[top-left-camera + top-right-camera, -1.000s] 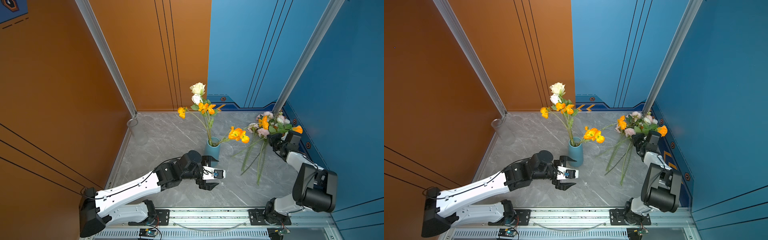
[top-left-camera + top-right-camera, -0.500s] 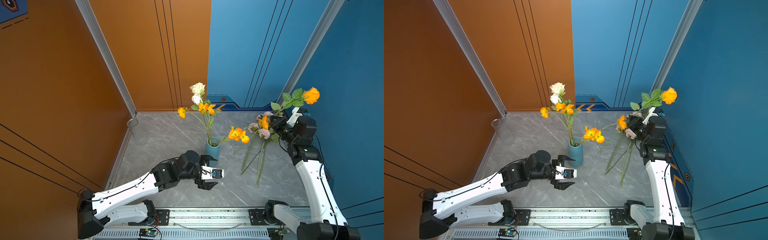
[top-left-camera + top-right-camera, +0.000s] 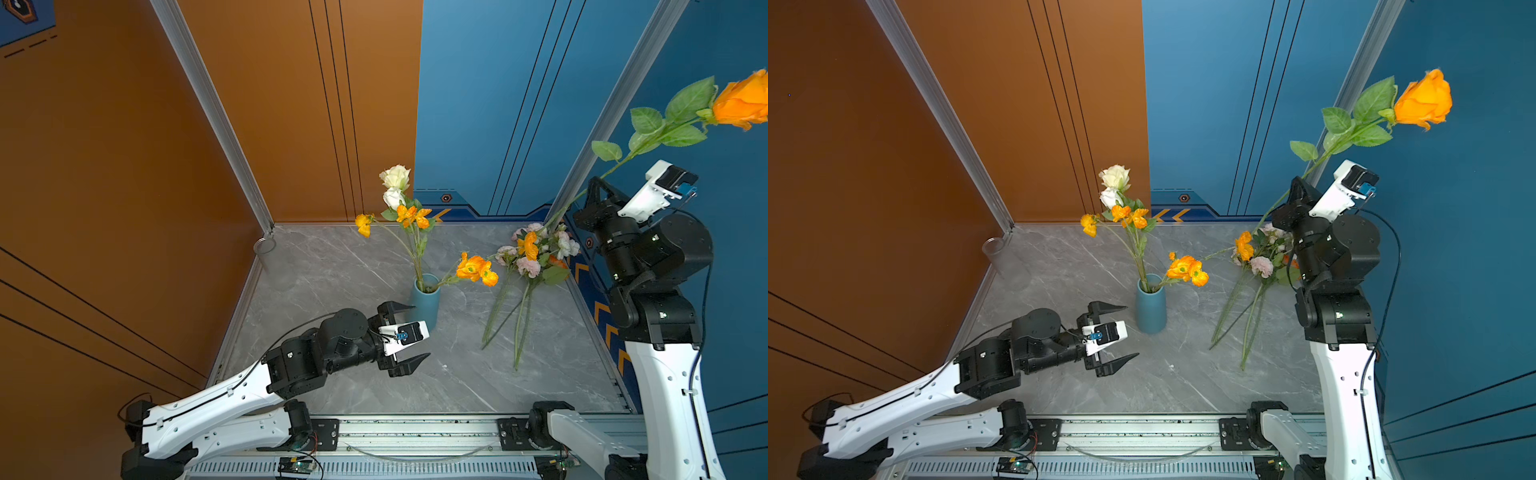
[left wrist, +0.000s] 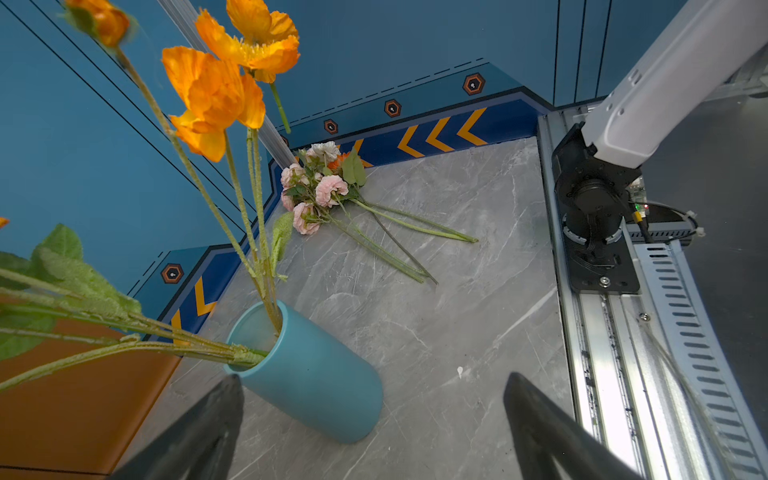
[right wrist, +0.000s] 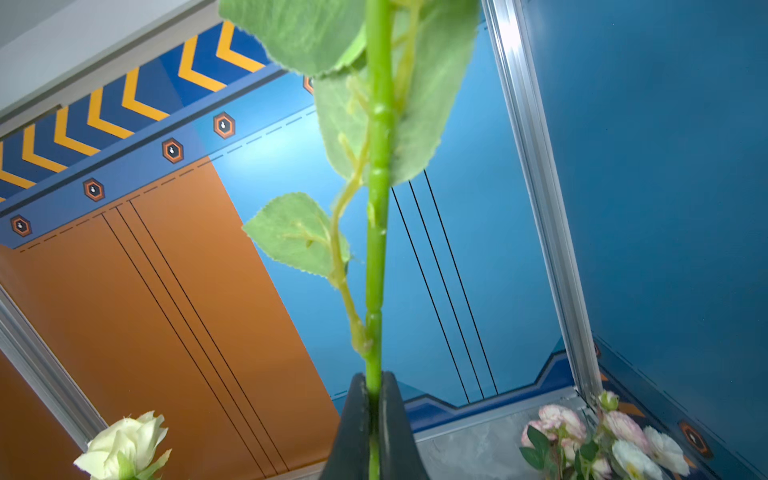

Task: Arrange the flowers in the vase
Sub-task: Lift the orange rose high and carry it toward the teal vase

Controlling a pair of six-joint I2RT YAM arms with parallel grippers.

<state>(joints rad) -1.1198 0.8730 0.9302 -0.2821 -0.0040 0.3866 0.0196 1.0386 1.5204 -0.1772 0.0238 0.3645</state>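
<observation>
A teal vase stands mid-floor and holds white roses and orange poppies. More flowers, pink, white and orange, lie in a bunch on the floor to its right. My right gripper is raised high above that bunch, shut on the green stem of an orange rose. Well above the floor, by the vase's near side, my left gripper stands wide open and empty.
A clear glass cup sits in the back left corner. Orange and blue walls close the floor on three sides. A metal rail with both arm bases runs along the front; the right arm's base shows in the left wrist view.
The right arm has risen from the bunch on the floor, lifting the orange rose high and to the right. The left arm has raised its gripper a little and turned it.
</observation>
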